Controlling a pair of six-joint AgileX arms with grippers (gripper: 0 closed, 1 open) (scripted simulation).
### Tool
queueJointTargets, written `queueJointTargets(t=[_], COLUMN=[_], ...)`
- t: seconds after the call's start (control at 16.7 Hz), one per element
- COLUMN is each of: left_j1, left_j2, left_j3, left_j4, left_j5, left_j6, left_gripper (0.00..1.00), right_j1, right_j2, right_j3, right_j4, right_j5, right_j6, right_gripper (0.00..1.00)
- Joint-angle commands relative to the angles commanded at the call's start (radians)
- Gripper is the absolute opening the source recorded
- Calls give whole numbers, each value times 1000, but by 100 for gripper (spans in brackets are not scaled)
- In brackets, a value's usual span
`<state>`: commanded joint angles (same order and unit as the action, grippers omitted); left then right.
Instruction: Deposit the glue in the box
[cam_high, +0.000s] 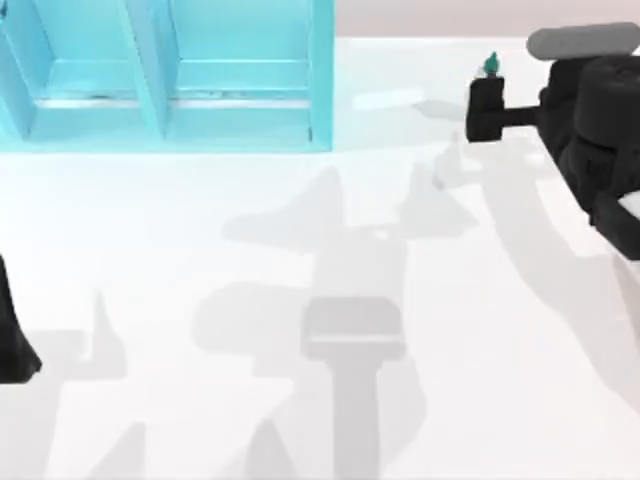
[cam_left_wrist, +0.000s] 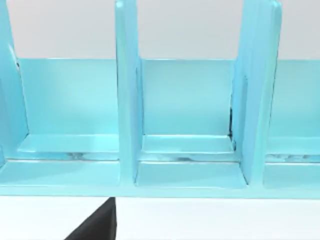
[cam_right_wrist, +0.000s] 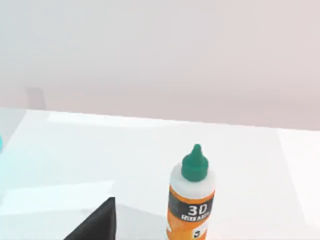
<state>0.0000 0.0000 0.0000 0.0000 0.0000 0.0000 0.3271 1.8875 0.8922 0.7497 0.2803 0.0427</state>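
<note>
Glue (cam_right_wrist: 192, 200) upright, far right of table (cam_high: 300, 250), at my right gripper (cam_high: 484, 108); jaws' state: cannot tell. Likely light, rigid, slick; grip mid-body. Box (cam_high: 170, 75) far left.

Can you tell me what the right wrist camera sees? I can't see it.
A small white glue bottle with a green pointed cap and an orange label reading 3D stands upright on the white table. A dark part of the arm shows at the picture's lower edge.

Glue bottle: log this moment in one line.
glue upright, far right of table | right tool at glue | box far left | left arm parked
</note>
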Motion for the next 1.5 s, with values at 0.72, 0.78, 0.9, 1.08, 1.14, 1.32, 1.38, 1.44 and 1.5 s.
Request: queueJointTargets(t=[0.72,0.78,0.9,1.08,1.14,1.32,1.38,1.44,1.5], left_j1=[0,0,0,0,0,0,0,0,0], left_j2=[0,0,0,0,0,0,0,0,0], left_j3=[0,0,0,0,0,0,0,0,0], left_j4=[0,0,0,0,0,0,0,0,0], left_j5=[0,0,0,0,0,0,0,0,0], left_j6=[0,0,0,0,0,0,0,0,0], left_gripper=[100,100,100,100,100,100,100,100,100], right_j1=[26,21,20,9,4,-16,-23,-30,-36], right_j2=[389,387,397,455,482,571,599,625,649], right_j3=[170,165,180,271,314,456,503,547,587], right_j4=[139,137,133,105,91,41,23,6,-10], right_j5=[94,92,90,79,74,56,50,44,39], right_j6=[66,65,65,61,58,51,48,46,44], right_gripper=[100,100,100,100,100,100,100,100,100])
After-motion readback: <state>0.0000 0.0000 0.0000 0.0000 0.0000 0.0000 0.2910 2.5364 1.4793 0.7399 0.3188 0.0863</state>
